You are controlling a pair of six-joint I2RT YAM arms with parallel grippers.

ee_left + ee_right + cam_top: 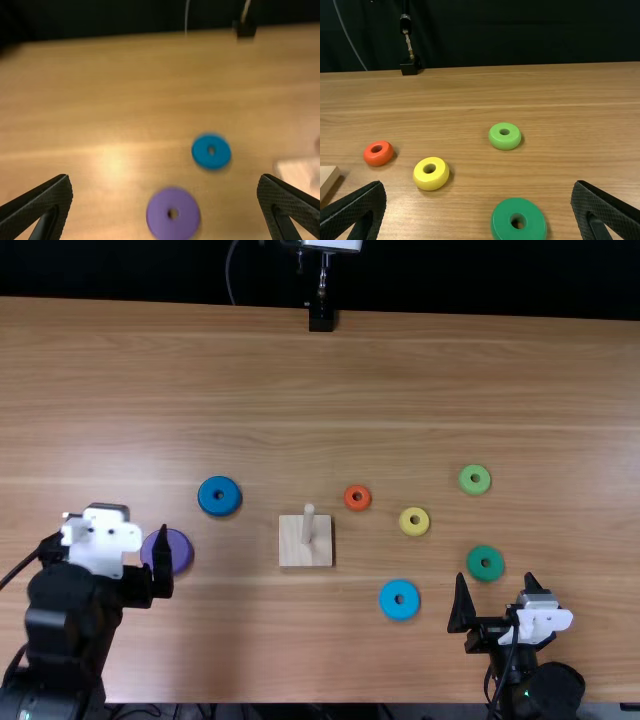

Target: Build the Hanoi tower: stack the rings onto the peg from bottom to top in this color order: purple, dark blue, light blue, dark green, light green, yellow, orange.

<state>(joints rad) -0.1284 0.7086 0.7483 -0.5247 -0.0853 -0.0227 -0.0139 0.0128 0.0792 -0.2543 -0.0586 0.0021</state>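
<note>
Peg stands upright on square base, long axis vertical, near table centre. Seven rings lie flat to both sides, holes up. Left gripper and right gripper: fingers spread apart.

The black left gripper is at the near left, the black right gripper at the near right. Both point far, flat black fingers spread wide apart.

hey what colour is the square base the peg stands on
Pale, light wood colour; the base shows best in the top view.
</note>
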